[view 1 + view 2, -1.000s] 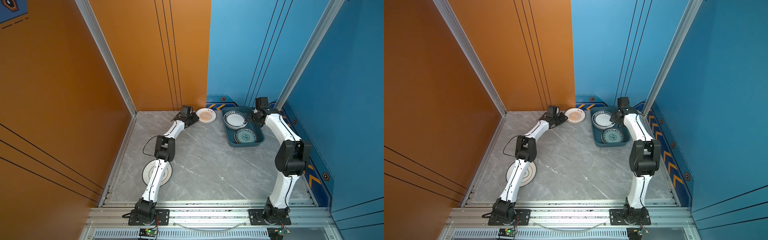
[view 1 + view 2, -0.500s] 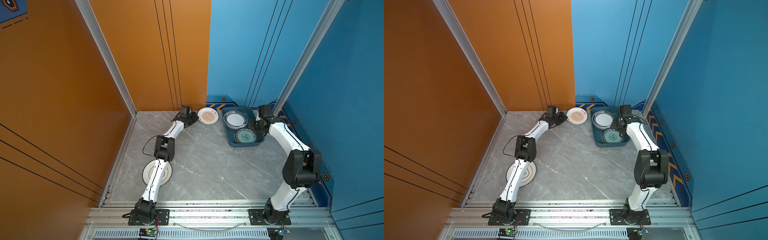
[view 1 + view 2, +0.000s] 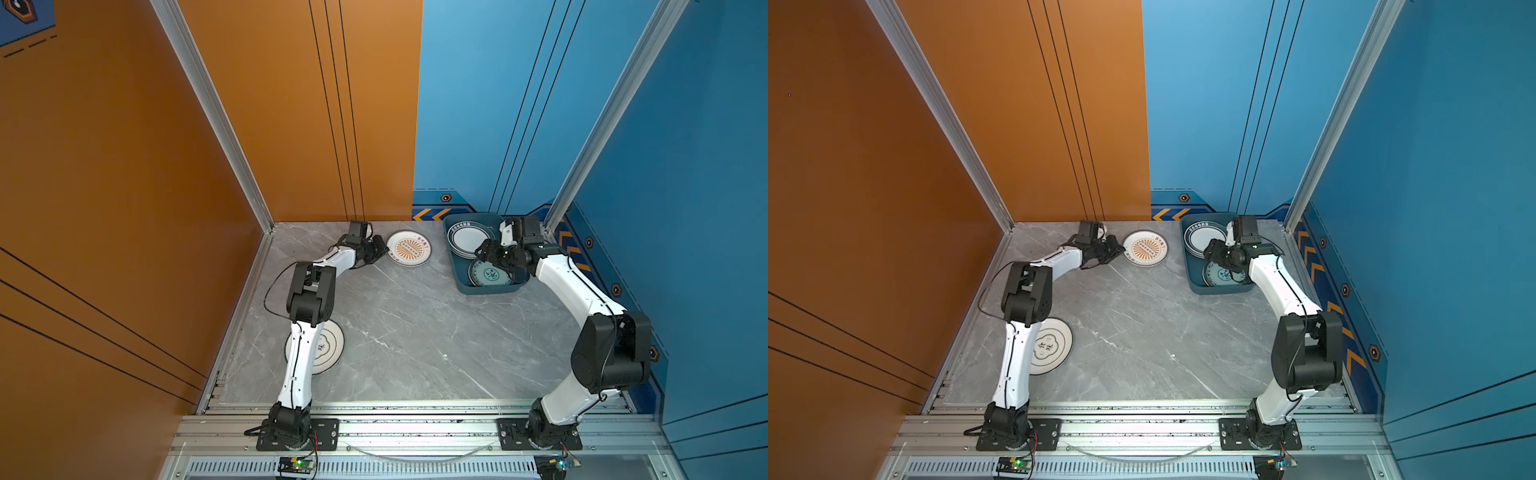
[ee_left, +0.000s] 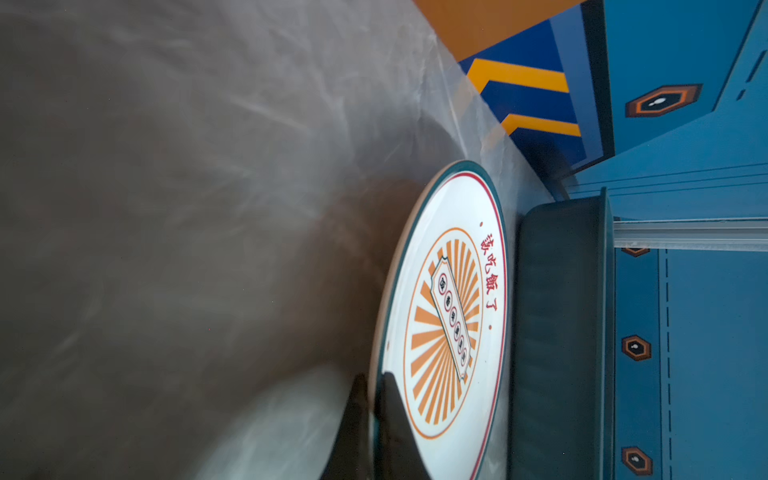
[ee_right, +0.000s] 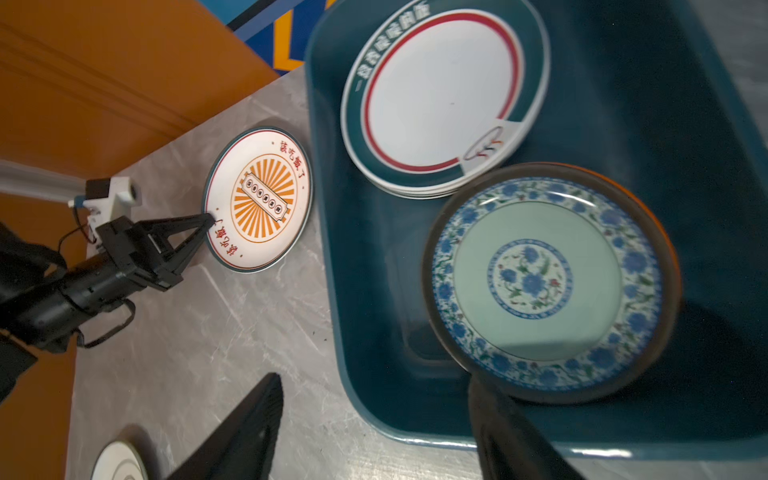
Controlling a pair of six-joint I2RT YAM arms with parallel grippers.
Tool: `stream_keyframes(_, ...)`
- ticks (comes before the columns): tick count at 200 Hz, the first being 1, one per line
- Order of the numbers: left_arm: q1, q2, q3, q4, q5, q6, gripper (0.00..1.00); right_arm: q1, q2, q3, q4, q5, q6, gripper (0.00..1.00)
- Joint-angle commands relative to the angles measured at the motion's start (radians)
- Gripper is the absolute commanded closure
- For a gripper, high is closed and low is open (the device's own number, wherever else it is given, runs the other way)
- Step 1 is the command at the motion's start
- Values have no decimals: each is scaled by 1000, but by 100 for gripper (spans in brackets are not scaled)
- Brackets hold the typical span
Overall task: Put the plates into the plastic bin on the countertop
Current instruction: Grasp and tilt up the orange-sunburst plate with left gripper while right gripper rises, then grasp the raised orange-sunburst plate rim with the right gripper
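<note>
Beside bin | left fingers have closed on sunburst plate, seemingly tilted

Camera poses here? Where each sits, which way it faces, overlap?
Top views: stereo pair high over the front aluminium rail, looking down and back at the grey marble-patterned countertop; both whole arms show.
Left wrist: low on the left arm, looking past the left gripper, shut on the white orange-sunburst plate, toward the dark teal plastic bin; only fingertips show.
Right wrist: over the bin, looking down past the open right gripper at the teal patterned plate; the left gripper shows too.
Shared: both wrist views show the sunburst plate and bin.
</note>
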Motion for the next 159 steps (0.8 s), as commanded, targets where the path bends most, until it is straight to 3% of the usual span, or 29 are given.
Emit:
stream_keyframes(1, 33, -146, -154, 43, 35, 59, 100, 33, -25, -43, 127, -150, 75, 11)
stream_keyframes(35, 54, -346, -358, 100, 108, 52, 100, 83, 1, -36, 203, -223, 144, 7)
stream_keyframes(71, 45, -521, -479, 126, 162, 29, 100, 126, 47, -17, 239, -253, 177, 4)
stream_keyframes(115, -10, -673, -519, 71, 168, 41, 100, 156, 83, -23, 285, -281, 211, 4)
stream_keyframes(159, -84, -722, -513, 41, 144, 50, 100, 176, 71, -37, 346, -323, 242, 5)
